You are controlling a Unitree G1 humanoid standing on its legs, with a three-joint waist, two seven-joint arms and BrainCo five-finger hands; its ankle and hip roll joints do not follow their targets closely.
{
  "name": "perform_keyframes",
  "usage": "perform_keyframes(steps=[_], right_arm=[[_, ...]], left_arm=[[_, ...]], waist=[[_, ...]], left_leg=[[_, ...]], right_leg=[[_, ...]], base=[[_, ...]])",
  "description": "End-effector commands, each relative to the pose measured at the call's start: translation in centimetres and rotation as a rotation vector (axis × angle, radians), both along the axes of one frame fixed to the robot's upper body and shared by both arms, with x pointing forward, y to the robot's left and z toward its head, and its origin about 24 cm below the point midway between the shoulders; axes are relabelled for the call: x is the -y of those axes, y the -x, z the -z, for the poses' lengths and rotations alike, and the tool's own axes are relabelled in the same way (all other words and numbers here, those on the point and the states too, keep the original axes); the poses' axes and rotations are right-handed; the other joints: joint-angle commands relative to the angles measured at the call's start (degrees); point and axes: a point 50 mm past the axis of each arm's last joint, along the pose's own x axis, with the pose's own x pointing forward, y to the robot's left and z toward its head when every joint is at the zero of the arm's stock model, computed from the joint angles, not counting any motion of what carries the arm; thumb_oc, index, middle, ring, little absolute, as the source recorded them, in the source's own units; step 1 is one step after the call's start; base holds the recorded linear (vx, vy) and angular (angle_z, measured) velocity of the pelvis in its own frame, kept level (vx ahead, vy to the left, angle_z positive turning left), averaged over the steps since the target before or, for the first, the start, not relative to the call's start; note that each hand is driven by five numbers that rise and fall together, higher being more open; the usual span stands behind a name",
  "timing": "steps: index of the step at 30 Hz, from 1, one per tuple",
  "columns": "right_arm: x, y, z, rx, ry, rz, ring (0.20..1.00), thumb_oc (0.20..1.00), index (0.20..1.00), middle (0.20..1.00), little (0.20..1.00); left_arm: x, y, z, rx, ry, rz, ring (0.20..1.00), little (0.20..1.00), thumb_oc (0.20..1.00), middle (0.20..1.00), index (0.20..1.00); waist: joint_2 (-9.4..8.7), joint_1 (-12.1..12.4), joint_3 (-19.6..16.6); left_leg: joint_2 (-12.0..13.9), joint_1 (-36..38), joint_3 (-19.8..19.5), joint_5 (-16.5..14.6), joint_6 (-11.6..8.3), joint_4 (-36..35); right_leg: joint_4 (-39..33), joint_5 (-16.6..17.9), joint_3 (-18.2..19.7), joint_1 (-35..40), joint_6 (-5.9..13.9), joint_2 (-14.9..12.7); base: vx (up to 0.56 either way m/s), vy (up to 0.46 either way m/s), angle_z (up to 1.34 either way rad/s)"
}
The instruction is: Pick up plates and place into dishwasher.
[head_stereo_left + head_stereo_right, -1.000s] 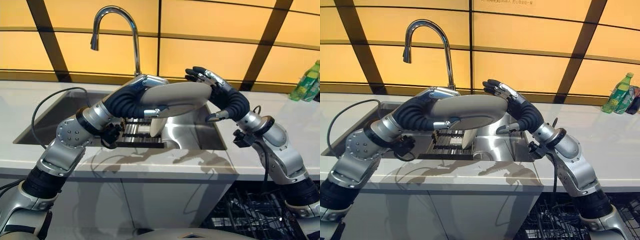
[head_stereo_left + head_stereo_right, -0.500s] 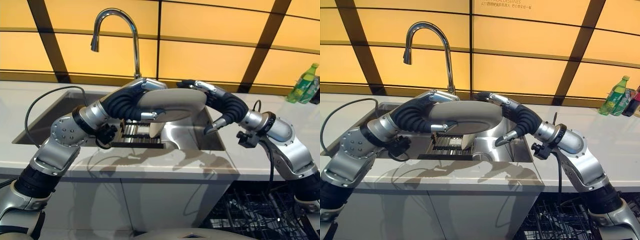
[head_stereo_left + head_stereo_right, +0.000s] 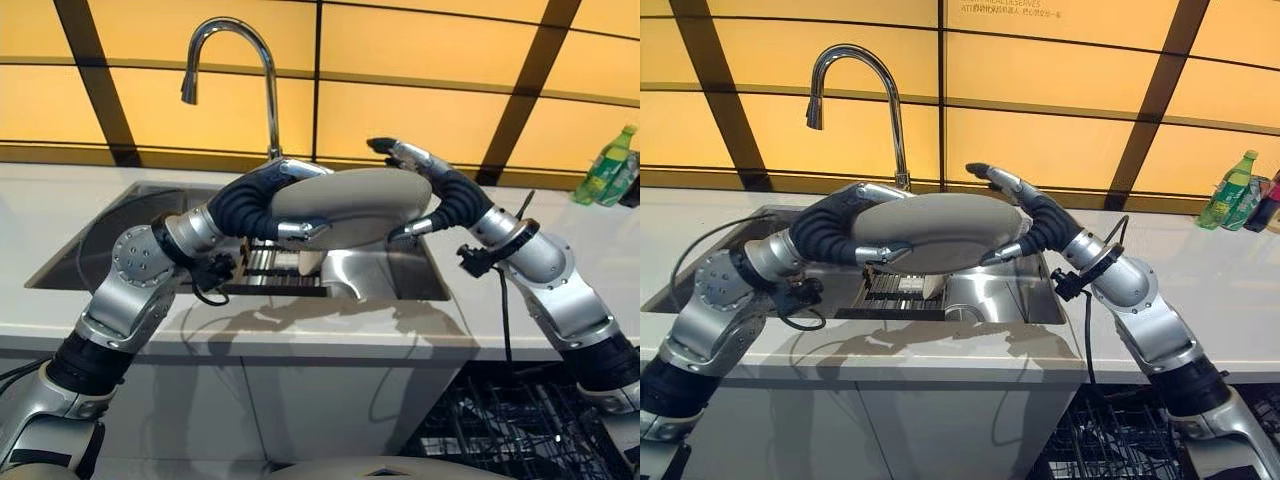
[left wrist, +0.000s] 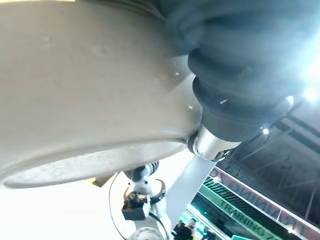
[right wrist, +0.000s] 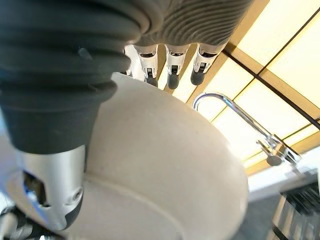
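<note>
While it hangs over the sink (image 3: pixel 400 275), the plate (image 3: pixel 345 205) sits pinched in left robot hand (image 3: pixel 285 200).

A kitchen: steel sink (image 3: pixel 400 275) with gooseneck faucet (image 3: pixel 232 60) set in a white counter (image 3: pixel 300 325), dishwasher rack (image 3: pixel 510 430) below.

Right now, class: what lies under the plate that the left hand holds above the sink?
Under the plate, held by the left hand, sits the sink with a dark rack holding a pale dish. The plate covers part of the basin.
</note>
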Motion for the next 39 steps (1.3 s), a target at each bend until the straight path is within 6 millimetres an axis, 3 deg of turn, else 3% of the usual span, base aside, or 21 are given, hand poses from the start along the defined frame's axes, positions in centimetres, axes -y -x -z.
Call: perform_keyframes(steps=[1, 9, 11, 16, 18, 19, 20, 21, 26, 39], right_arm=[[0.4, -0.9, -4.0, 0.151, -0.010, 0.014, 1.000, 1.000, 1.000, 1.000, 1.000], [-0.4, -0.7, -2.9, 0.048, 0.032, -0.089, 1.000, 1.000, 1.000, 1.000, 1.000], [-1.1, -0.3, -2.6, -0.011, 0.037, -0.192, 1.000, 1.000, 1.000, 1.000, 1.000], [-3.9, 2.3, -1.8, -0.186, 0.048, -0.662, 1.000, 1.000, 1.000, 1.000, 1.000], [-4.9, 2.8, -2.1, -0.208, -0.001, -0.785, 0.875, 0.875, 0.875, 0.875, 0.875], [-5.4, 3.1, -2.4, -0.212, -0.058, -0.850, 0.570, 0.570, 0.570, 0.570, 0.570], [-5.7, 3.1, -2.6, -0.214, -0.083, -0.868, 0.360, 0.360, 0.360, 0.360, 0.360], [-6.0, 3.1, -2.8, -0.216, -0.123, -0.894, 0.200, 0.200, 0.200, 0.200, 0.200], [-6.2, 3.0, -2.4, -0.221, -0.214, -0.870, 0.200, 0.200, 0.200, 0.200, 0.200], [-3.2, 1.5, -2.5, -0.134, -0.536, -0.599, 0.200, 0.200, 0.200, 0.200, 0.200]], left_arm=[[1.4, 0.2, -2.9, 0.073, 0.068, 0.153, 0.200, 0.200, 0.200, 0.200, 0.200], [1.1, 0.2, -3.1, 0.066, 0.082, 0.148, 0.200, 0.200, 0.200, 0.200, 0.200], [1.1, 0.4, -3.0, 0.065, 0.086, 0.152, 0.200, 0.200, 0.200, 0.200, 0.200], [1.1, 0.4, -2.7, 0.055, 0.092, 0.156, 0.200, 0.200, 0.200, 0.200, 0.200], [1.3, 0.3, -2.5, 0.050, 0.091, 0.161, 0.200, 0.200, 0.200, 0.200, 0.200], [1.5, 0.2, -2.5, 0.047, 0.093, 0.165, 0.200, 0.200, 0.200, 0.200, 0.200], [1.5, 0.2, -2.5, 0.048, 0.094, 0.168, 0.200, 0.200, 0.200, 0.200, 0.200], [1.6, 0.2, -2.5, 0.047, 0.098, 0.171, 0.200, 0.200, 0.200, 0.200, 0.200], [1.5, 0.2, -2.5, 0.046, 0.117, 0.171, 0.200, 0.200, 0.200, 0.200, 0.200], [0.7, -0.5, -2.1, 0.033, 0.189, 0.099, 0.200, 0.200, 0.200, 0.200, 0.200]], waist=[[2.04, 0.77, -2.45], [1.96, 1.12, -2.79], [1.93, 1.22, -2.80], [1.60, 1.56, -2.52], [1.37, 1.94, -2.41], [1.27, 2.20, -2.33], [1.23, 2.32, -2.31], [1.22, 2.51, -2.30], [1.54, 2.74, -2.40], [2.72, 0.29, -2.00]], left_leg=[[-1.61, -1.54, 4.82, -2.13, 2.67, 0.65], [-1.71, -1.29, 4.58, -2.50, 2.64, 0.56], [-1.73, -1.35, 4.53, -2.51, 2.67, 0.60], [-1.57, -1.02, 4.74, -2.57, 2.52, 0.75], [-1.52, -0.92, 4.71, -2.65, 2.46, 0.89], [-1.50, -0.89, 4.59, -2.69, 2.43, 1.01], [-1.49, -0.86, 4.54, -2.73, 2.44, 1.03], [-1.54, -0.82, 4.41, -2.80, 2.51, 1.09], [-1.62, -0.92, 4.37, -2.75, 2.66, 1.17], [-0.93, -0.36, 6.21, -2.53, 2.82, 0.86]], right_leg=[[2.21, -4.42, 1.32, -0.02, 0.29, 0.27], [2.00, -4.95, 0.90, 0.49, 0.24, 0.18], [2.03, -5.09, 0.89, 0.49, 0.14, 0.19], [2.19, -5.27, 0.51, 0.88, 0.00, 0.16], [2.27, -5.37, 0.24, 1.08, -0.12, 0.16], [2.33, -5.43, 0.08, 1.19, -0.21, 0.19], [2.33, -5.46, 0.01, 1.25, -0.25, 0.20], [2.35, -5.50, -0.05, 1.33, -0.32, 0.26], [2.16, -5.56, -0.05, 1.46, -0.37, 0.51], [2.26, -5.28, 1.79, 1.07, -1.08, 1.48]], base=[[0.00, 0.000, 0.00], [0.00, 0.000, 0.00], [0.00, 0.000, 0.00], [0.00, 0.000, 0.00], [0.00, 0.000, 0.00], [0.00, 0.000, 0.00], [0.00, 0.000, 0.00], [0.00, 0.000, 0.00], [0.00, 0.000, 0.00], [-0.02, -0.013, 0.00]])
